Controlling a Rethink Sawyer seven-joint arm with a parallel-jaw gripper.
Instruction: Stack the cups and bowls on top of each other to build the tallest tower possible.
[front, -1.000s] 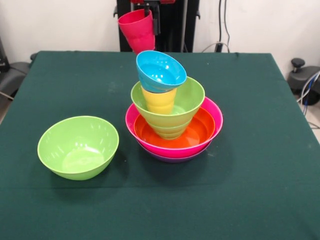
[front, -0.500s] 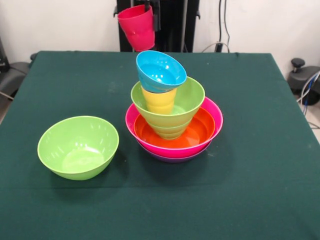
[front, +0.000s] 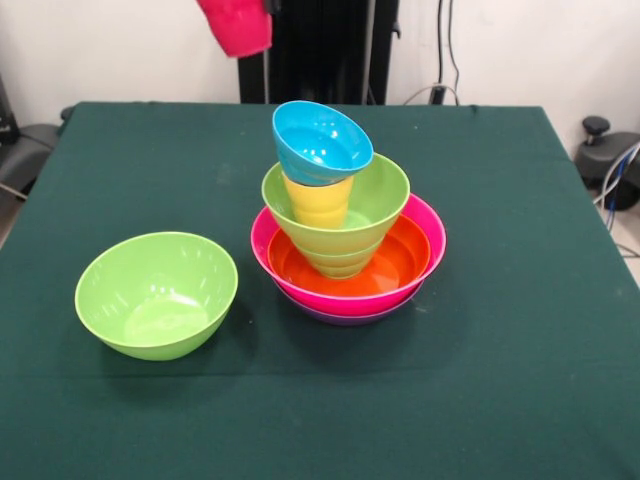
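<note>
The tower (front: 345, 230) stands near the middle of the green-covered bench (front: 500, 380), partly built: a purple bowl (front: 345, 318) shows as a thin edge at the bottom, with the hot pink bowl (front: 425, 262) nested in it, the orange bowl (front: 400, 262) inside that, and a large lime green bowl (front: 375, 205) on top of these. A yellow cup (front: 318, 200) stands in that green bowl, and the small sky blue bowl (front: 320, 143) sits on the cup, tilted so that its mouth faces forward. A second large lime green bowl (front: 155, 293) rests alone on the bench, well apart from the tower, not yet added. The red cup (front: 238, 27) hangs in the air at the top edge, above and to one side of the tower; the jaws themselves are out of view, so whether they grip it cannot be told. Judged from this, most of the work is done, and the tilted blue bowl looks like a poor seat for whatever goes on next.
</note>
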